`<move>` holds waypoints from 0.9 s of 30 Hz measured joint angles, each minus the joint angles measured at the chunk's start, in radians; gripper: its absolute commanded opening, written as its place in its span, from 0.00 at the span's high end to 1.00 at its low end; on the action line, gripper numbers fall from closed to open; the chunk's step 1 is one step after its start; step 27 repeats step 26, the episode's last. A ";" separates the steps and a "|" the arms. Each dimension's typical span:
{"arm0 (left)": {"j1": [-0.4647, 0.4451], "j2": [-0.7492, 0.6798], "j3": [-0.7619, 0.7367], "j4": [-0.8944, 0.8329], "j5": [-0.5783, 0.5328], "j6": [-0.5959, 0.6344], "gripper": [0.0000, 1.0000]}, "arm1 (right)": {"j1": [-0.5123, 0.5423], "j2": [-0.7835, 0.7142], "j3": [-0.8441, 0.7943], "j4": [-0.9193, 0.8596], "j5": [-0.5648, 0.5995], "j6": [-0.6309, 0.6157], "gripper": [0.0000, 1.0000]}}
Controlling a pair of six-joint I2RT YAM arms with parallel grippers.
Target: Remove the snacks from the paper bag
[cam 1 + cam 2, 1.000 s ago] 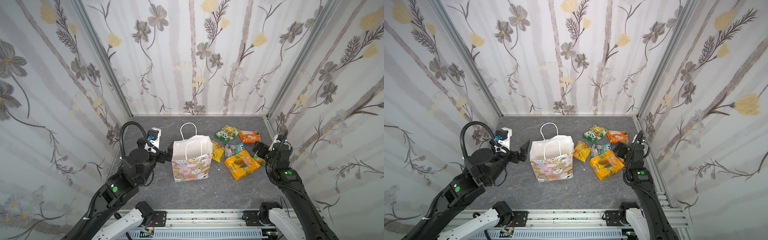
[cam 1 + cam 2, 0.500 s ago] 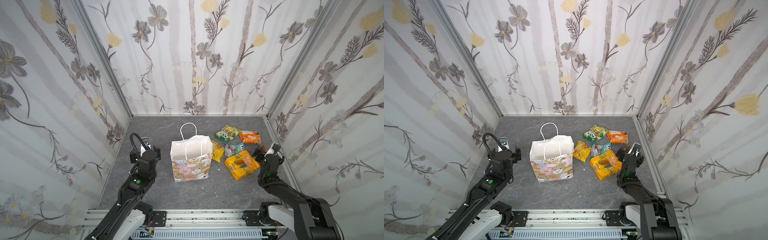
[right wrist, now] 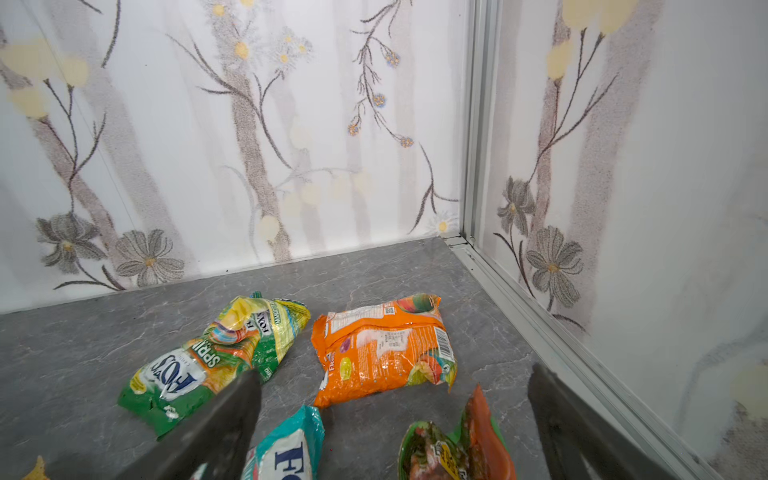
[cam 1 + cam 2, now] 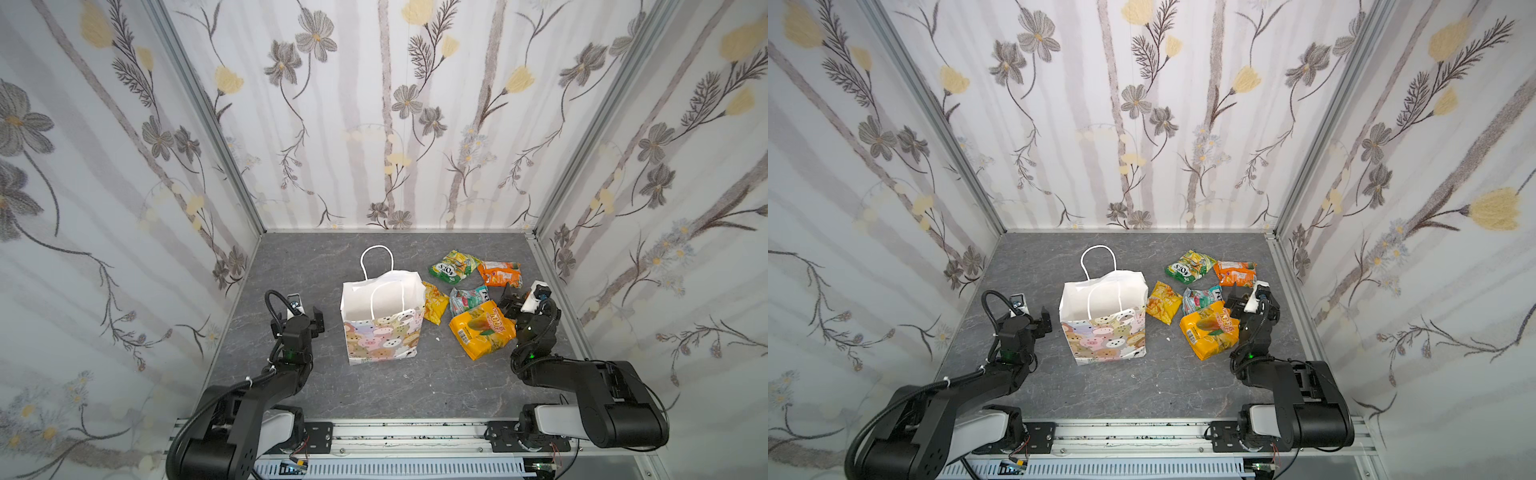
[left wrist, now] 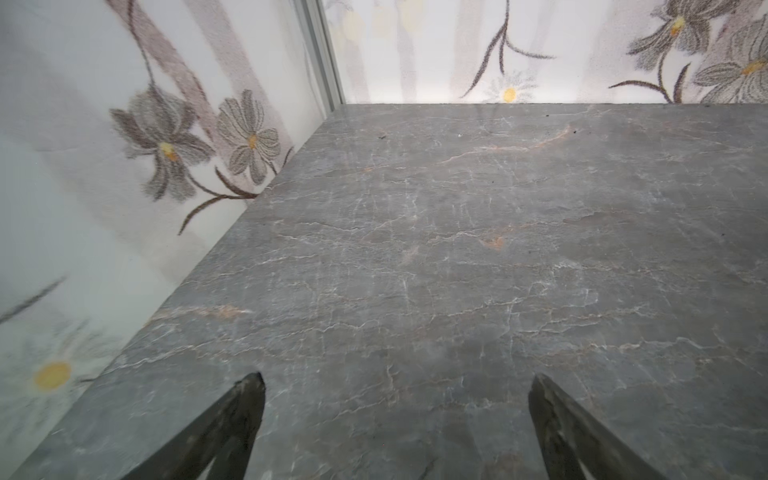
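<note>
The white paper bag stands upright mid-table with its mouth open, and only white paper shows inside. Right of it lie snacks: a yellow packet, a white-teal one, a green-yellow one, an orange one and a large mango one. A green-orange packet lies below my open right gripper, untouched. My left gripper is open over bare table, left of the bag and apart from it.
Floral walls close in the grey marbled table on three sides. An aluminium rail runs along the front edge. The right gripper sits close to the right wall's metal edge strip.
The left arm has drawn back and folded down low toward the front rail. The left gripper has left the bag's left side. The bag and the packets have not moved.
</note>
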 measured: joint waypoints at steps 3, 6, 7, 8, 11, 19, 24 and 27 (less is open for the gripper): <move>0.035 0.179 0.057 0.135 0.086 0.006 0.00 | 0.000 -0.001 0.000 0.013 0.006 -0.003 0.00; 0.060 0.275 0.089 0.197 0.140 0.000 0.00 | 0.002 0.000 0.000 0.019 0.008 -0.005 0.00; 0.070 0.273 0.103 0.194 0.150 -0.010 0.00 | 0.001 0.000 0.000 0.019 0.008 -0.005 0.00; 0.076 0.278 0.126 0.199 0.160 -0.013 0.00 | 0.001 0.000 0.000 0.019 0.008 -0.005 0.00; 0.093 0.275 0.183 0.171 0.151 -0.043 0.00 | 0.002 0.000 0.000 0.019 0.008 -0.006 0.00; 0.098 0.276 0.187 0.131 0.143 -0.067 0.00 | 0.002 0.001 0.000 0.019 0.008 -0.006 0.00; 0.098 0.276 0.187 0.131 0.142 -0.069 0.00 | 0.002 0.005 0.011 0.016 0.008 -0.010 0.00; 0.098 0.276 0.187 0.131 0.140 -0.069 0.00 | 0.004 0.005 0.010 0.016 0.008 -0.013 0.00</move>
